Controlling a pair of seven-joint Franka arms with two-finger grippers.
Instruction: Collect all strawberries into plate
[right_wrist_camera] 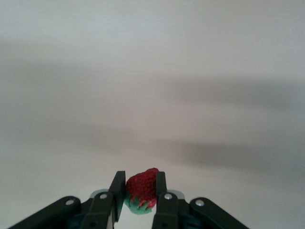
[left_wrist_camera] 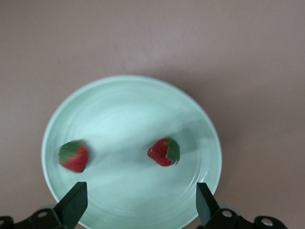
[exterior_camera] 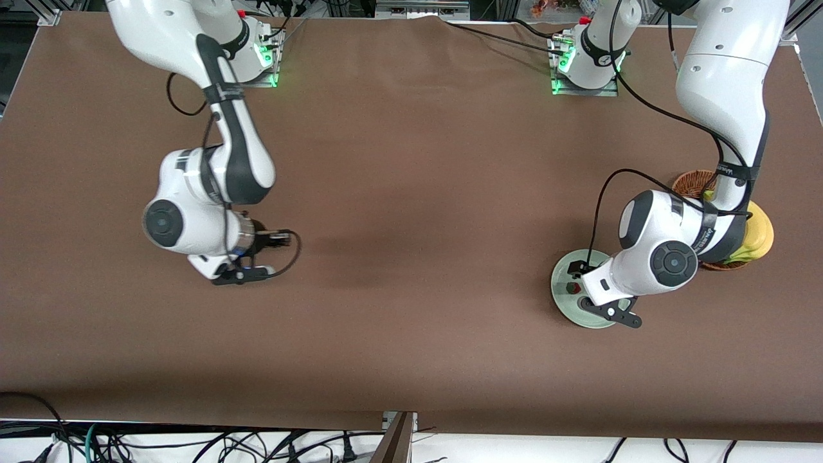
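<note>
A third strawberry (right_wrist_camera: 142, 187) is gripped in the right pincer (right_wrist_camera: 141, 192), held over bare table (exterior_camera: 411, 193) toward the right arm's end, so it is judged left to carry. The left pincer (left_wrist_camera: 139, 202) hangs open over the plate (left_wrist_camera: 128, 95), where two strawberries (left_wrist_camera: 164, 151) (left_wrist_camera: 75, 156) already lie apart.

My worktop (exterior_camera: 411, 212) is covered with a soft-looking brown cloth, dull and not shiny. The plate (left_wrist_camera: 128, 105) is smooth and a little glossy, pale mint green. The strawberries (left_wrist_camera: 164, 151) on it look bumpy and red, with leafy green tops. The fingers (right_wrist_camera: 161, 191) of my right hand (right_wrist_camera: 139, 193) are black and matt, like hard plastic. My arms' shells are shiny white.
</note>
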